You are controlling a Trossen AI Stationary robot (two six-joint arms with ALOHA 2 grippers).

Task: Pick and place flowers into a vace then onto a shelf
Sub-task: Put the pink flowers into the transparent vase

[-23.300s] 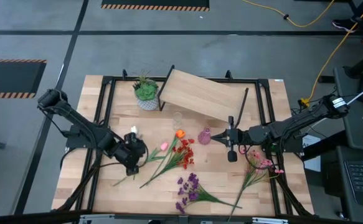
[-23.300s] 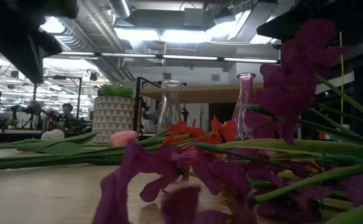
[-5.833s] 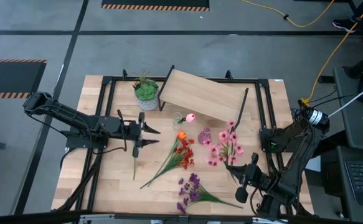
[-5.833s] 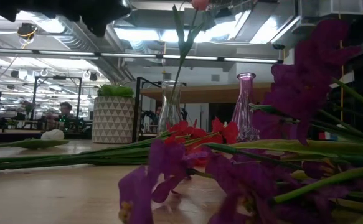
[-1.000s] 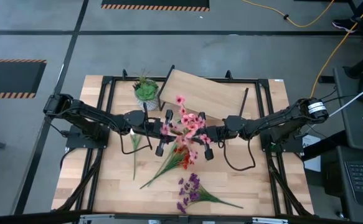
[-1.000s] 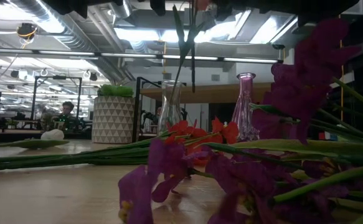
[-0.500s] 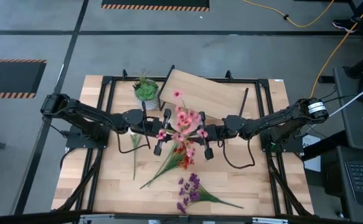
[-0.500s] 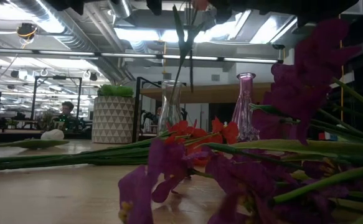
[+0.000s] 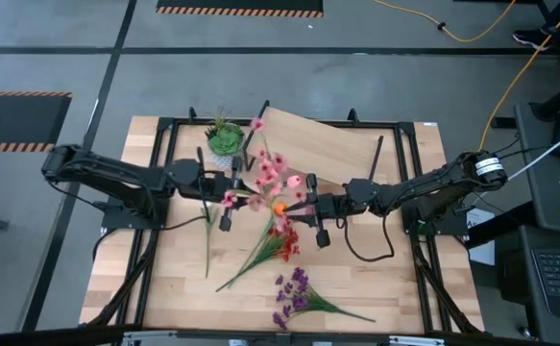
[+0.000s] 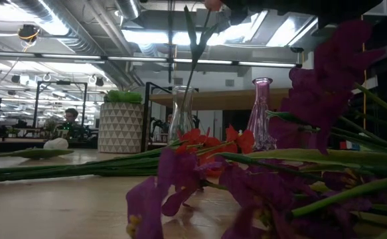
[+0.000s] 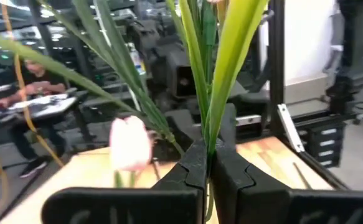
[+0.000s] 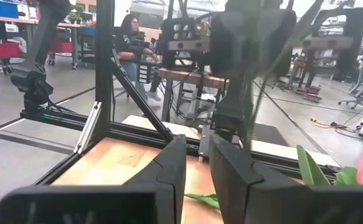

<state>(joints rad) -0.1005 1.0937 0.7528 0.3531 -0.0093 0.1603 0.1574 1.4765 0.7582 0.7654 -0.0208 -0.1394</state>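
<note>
My left gripper (image 9: 235, 197) is over the table's middle, shut on the pink cluster flower (image 9: 260, 171), whose blooms spread above the clear vase (image 10: 182, 113). A pink single bloom (image 9: 294, 180) stands in that vase on its long stem. My right gripper (image 9: 306, 206) hovers open just right of the blooms, holding nothing, and hides the pink vase (image 10: 260, 113) from above. The orange bloom (image 9: 278, 205), red-orange bunch (image 9: 280, 240), purple sprays (image 9: 293, 286) and the white flower's stem (image 9: 207, 235) lie on the table. The shelf (image 9: 318, 144) stands behind. My left gripper pinches the pink cluster's green stems and leaves (image 11: 206, 140) between its two shut fingers. The fingers come level from the table's left, across the stems. The flower is lifted clear of the table, and its blooms (image 9: 260, 171) stand tilted above the fingers.
A green plant in a white pot (image 9: 225, 141) stands at the far edge, left of the shelf. A black frame (image 9: 164, 144) runs round the tabletop. People sit at desks in the room behind (image 12: 131, 37). Purple blooms (image 10: 326, 86) fill the low view's foreground.
My left gripper has moved toward the table's left edge, carrying the pink cluster away from my right gripper. The blooms have shifted left and toward the far edge, uncovering the pink single bloom. My right gripper has stayed where it was.
</note>
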